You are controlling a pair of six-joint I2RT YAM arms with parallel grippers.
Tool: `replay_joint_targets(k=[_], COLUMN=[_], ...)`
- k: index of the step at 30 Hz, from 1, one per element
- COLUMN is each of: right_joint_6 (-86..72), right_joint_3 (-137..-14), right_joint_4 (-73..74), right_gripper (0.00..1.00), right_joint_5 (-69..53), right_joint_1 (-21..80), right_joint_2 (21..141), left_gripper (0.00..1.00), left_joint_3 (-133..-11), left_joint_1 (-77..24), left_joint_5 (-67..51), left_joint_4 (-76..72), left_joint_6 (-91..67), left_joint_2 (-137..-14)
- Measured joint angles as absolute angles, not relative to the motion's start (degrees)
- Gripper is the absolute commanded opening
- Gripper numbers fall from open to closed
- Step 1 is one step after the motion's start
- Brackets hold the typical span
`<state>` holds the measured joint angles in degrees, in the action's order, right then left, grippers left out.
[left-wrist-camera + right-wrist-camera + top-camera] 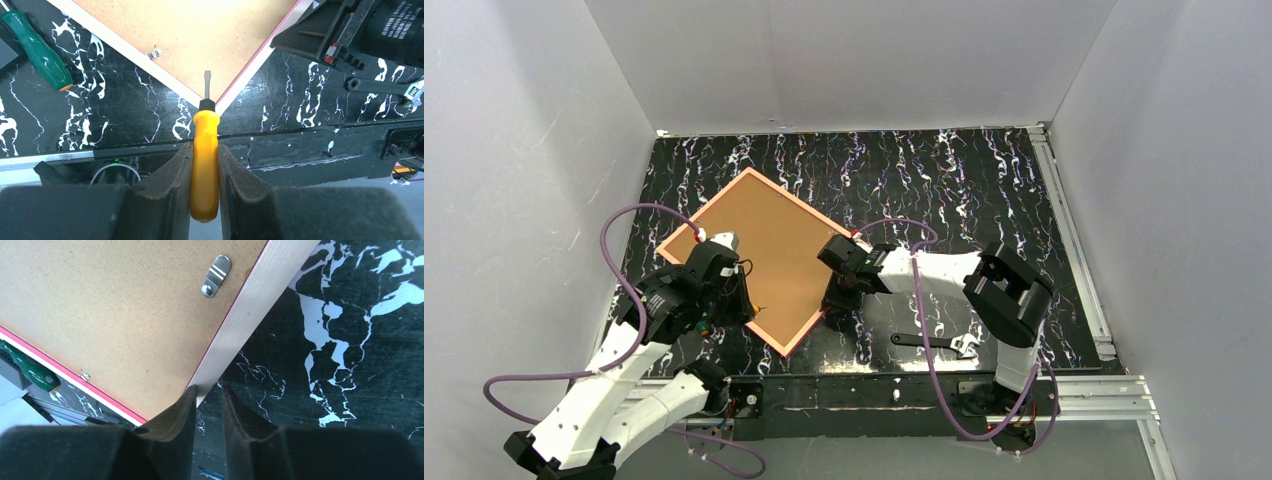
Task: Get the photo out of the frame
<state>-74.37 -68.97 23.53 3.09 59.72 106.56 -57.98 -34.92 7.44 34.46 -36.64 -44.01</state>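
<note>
The frame [724, 203] lies face down on the table, its pink-red border around the brown back panel [764, 250]. The photo is hidden under that panel. My left gripper [205, 146] is shut on a yellow-handled screwdriver [205, 165], whose flat tip hangs over the frame's near corner [220, 102]. My right gripper [207, 389] stands at the frame's right edge [235, 335]. Its jaws are a narrow gap apart with nothing between them, and the left finger [182, 407] touches the edge. A metal turn clip [216, 276] sits on the panel near that edge.
A green-handled screwdriver [35, 47] lies on the table left of the frame. A black adjustable wrench [934, 343] lies near the front edge by the right arm's base. White walls close in the table on three sides.
</note>
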Motion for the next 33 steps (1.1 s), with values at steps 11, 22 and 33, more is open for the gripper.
replay_joint_targets(k=[11, 22, 33], right_joint_6=[-68.01, -51.44, -10.2], right_joint_3=[-54.96, -55.2, -84.2], right_joint_4=[17.63, 18.44, 27.97], right_gripper=[0.17, 0.75, 0.76], right_joint_5=[5.54, 2.68, -2.39], right_joint_1=[52.9, 46.15, 36.18], right_joint_2=[97.43, 95.2, 105.49], left_gripper=[0.0, 0.0, 0.0], left_joint_3=[-57.04, -58.67, -59.16], left_joint_1=[-34.96, -34.98, -34.98], left_joint_5=[3.44, 2.04, 3.4], left_joint_4=[30.11, 27.7, 29.41], left_joint_6=[-36.45, -36.91, -37.26], left_joint_2=[-49.3, -56.51, -53.89])
